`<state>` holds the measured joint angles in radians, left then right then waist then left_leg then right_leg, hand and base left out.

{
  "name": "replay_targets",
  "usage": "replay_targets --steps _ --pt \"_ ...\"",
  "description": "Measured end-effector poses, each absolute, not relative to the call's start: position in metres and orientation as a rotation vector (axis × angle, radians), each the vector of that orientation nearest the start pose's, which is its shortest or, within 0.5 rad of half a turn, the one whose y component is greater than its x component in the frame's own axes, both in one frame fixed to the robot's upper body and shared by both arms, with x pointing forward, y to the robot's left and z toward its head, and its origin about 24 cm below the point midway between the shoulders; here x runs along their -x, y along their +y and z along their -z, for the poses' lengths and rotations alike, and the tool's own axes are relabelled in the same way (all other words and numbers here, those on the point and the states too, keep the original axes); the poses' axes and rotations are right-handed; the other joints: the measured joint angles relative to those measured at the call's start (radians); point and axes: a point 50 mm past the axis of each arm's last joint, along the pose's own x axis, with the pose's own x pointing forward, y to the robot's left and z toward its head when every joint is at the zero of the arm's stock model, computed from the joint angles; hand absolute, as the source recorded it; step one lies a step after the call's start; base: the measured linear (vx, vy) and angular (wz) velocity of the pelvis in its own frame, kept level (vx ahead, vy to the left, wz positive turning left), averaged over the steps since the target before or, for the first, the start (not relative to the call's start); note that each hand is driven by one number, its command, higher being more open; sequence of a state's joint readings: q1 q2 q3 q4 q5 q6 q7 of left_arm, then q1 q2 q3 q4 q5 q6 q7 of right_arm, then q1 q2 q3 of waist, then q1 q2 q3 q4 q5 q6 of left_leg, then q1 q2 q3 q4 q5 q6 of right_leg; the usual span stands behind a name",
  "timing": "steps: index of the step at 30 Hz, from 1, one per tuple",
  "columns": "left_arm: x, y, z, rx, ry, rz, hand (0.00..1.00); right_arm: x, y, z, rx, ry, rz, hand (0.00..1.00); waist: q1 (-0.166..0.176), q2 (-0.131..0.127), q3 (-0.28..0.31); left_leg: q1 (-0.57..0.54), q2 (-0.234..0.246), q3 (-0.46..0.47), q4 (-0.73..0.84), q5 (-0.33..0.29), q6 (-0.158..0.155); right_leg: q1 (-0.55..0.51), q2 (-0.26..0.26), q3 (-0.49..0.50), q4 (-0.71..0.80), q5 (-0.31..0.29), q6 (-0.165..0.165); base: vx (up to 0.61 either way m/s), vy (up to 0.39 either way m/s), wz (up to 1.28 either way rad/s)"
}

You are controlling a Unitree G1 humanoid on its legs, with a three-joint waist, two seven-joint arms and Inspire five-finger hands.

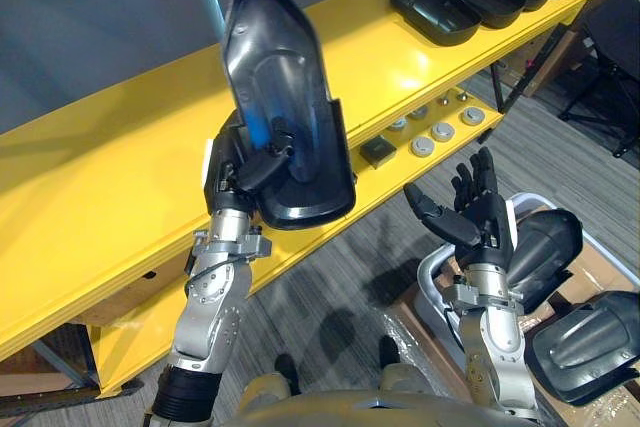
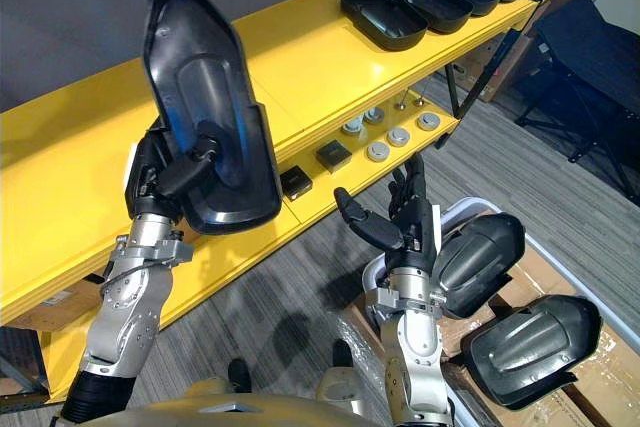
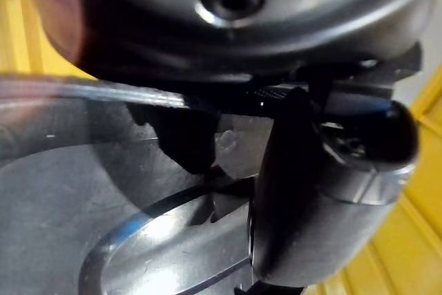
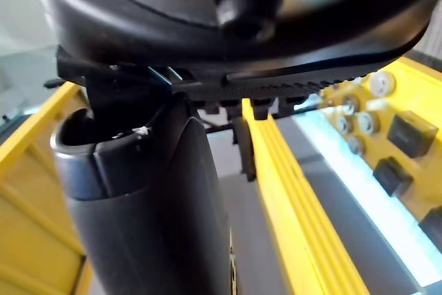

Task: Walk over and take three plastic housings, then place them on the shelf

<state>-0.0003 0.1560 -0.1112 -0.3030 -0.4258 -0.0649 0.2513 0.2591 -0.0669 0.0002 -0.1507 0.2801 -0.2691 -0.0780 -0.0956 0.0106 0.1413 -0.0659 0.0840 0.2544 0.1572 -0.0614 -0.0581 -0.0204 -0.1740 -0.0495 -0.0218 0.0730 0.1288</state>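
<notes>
left hand (image 1: pixel 240 172) is closest, raised in front of the head cam, thumb and fingers pinching the wide end of the held housing (image 1: pixel 285 97); it stands nearly upright, narrow tip up, above the front of the yellow shelf (image 1: pixel 100 177). right hand (image 1: pixel 475 212) sits lower, fingers straight and spread, empty, near a grey bin (image 1: pixel 430 272) with two spare housings (image 1: pixel 545 247) in it. A row of placed housings (image 1: pixel 435 12) lies hollow side up at the shelf's far right end, small round parts (image 1: pixel 443 131) on the tier below. Handling guess: thin moulded shell, light and stiff, glossy so probably slippery. Held by one end it'll want to pivot, so rim grip at the wide end with thumb in the hollow looks right. No label or writing readable on any housing
</notes>
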Motion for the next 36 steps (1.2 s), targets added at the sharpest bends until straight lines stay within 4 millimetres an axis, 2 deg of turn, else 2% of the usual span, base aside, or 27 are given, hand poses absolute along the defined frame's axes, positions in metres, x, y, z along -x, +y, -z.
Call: replay_targets --steps 2,5,9,12,18,23,26,32,33,36 --pt "-0.251 0.164 -0.117 0.334 -0.299 -0.143 0.00 -0.199 -0.183 -0.045 -0.204 -0.162 0.169 1.00 -0.006 0.000 0.000 0.005 0.000 0.001 0.000 0.000 0.000 0.003 0.000 0.000 -0.001 0.000 0.000 -0.05 0.004 -0.02" --pt "-0.272 0.184 -0.122 0.340 -0.308 -0.289 0.00 -0.199 -0.182 -0.046 -0.200 -0.164 0.147 1.00 -0.014 -0.001 0.000 0.005 0.001 0.009 -0.001 -0.003 -0.001 -0.008 0.000 0.005 -0.002 -0.004 -0.006 -0.07 0.000 -0.08" --pt "-0.299 0.206 -0.117 0.345 -0.251 -0.447 0.00 -0.200 -0.183 -0.047 -0.175 -0.161 0.103 1.00 -0.034 -0.004 0.002 -0.005 0.001 0.022 0.004 -0.003 0.000 -0.029 0.000 0.022 0.003 -0.003 -0.005 -0.03 0.002 -0.11" --pt "-0.315 0.210 -0.121 0.354 -0.230 -0.462 0.00 -0.204 -0.183 -0.050 -0.155 -0.168 0.078 1.00 -0.048 -0.009 0.007 -0.038 0.003 0.022 0.020 -0.004 0.002 -0.050 0.000 0.025 0.003 0.012 0.000 0.00 0.000 0.00" --pt "-0.350 0.216 -0.148 0.296 -0.216 -0.453 0.00 -0.219 -0.171 -0.063 -0.141 -0.223 -0.005 1.00 -0.077 -0.020 0.058 -0.066 -0.001 0.020 0.028 0.000 0.008 -0.070 -0.004 0.028 0.003 0.023 0.001 -0.03 0.005 0.01" --pt "-0.364 0.226 -0.155 0.295 -0.177 -0.474 0.00 -0.224 -0.165 -0.068 -0.132 -0.233 -0.049 1.00 -0.095 -0.021 0.118 -0.092 -0.002 0.025 0.029 0.007 0.011 -0.100 -0.006 0.034 0.003 0.033 0.000 -0.04 -0.002 -0.02" --pt "-0.369 0.229 -0.176 0.306 -0.236 -0.479 0.00 -0.224 -0.165 -0.066 -0.122 -0.214 -0.054 1.00 -0.098 -0.021 0.148 -0.099 -0.002 0.024 0.030 0.008 0.012 -0.105 -0.006 0.034 0.003 0.034 -0.001 0.00 0.000 0.00" --pt "-0.374 0.231 -0.193 0.318 -0.265 -0.520 0.00 -0.226 -0.158 -0.067 -0.124 -0.218 -0.081 1.00 -0.100 -0.024 0.189 -0.101 -0.003 0.027 0.031 0.008 0.012 -0.110 -0.007 0.041 0.005 0.034 -0.001 -0.01 0.000 -0.01" --pt "-0.374 0.232 -0.196 0.317 -0.273 -0.524 1.00 -0.227 -0.157 -0.069 -0.126 -0.223 -0.085 1.00 -0.100 -0.023 0.198 -0.101 -0.003 0.029 0.032 0.008 0.012 -0.111 -0.007 0.043 0.006 0.034 -0.001 -0.04 0.000 -0.03" --pt "-0.375 0.237 -0.204 0.332 -0.286 -0.532 1.00 -0.229 -0.153 -0.071 -0.130 -0.234 -0.090 1.00 -0.101 -0.024 0.212 -0.104 -0.003 0.034 0.032 0.009 0.012 -0.119 -0.007 0.050 0.010 0.034 -0.001 -0.04 -0.001 -0.04"
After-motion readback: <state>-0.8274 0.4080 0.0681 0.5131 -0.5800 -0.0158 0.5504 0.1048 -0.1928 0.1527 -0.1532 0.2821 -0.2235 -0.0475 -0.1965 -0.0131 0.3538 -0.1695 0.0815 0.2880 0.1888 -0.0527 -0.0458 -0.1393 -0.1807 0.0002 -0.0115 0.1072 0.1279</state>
